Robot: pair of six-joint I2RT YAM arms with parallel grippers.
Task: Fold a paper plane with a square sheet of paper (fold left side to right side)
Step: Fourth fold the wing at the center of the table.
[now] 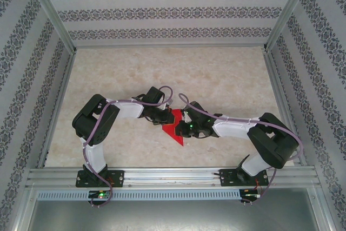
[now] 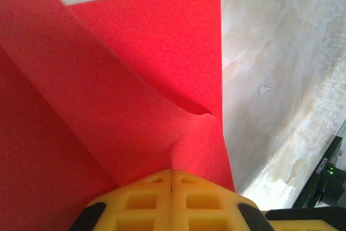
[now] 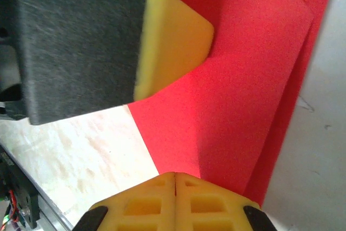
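The paper [image 2: 135,79] is thin, matt red with a fine grain, softly creased. The left fingers [image 2: 116,217] are matt yellow moulded plastic. The table [image 1: 216,74] is smooth, marbled beige with a faint sheen. The rail [image 1: 173,176] is brushed metal; the arm shells [image 1: 130,110] are smooth white plastic.

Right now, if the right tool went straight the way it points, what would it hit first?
The red paper: the right tool is shut on it, and more paper lies straight ahead. The left tool's fingers seem just left of that line.
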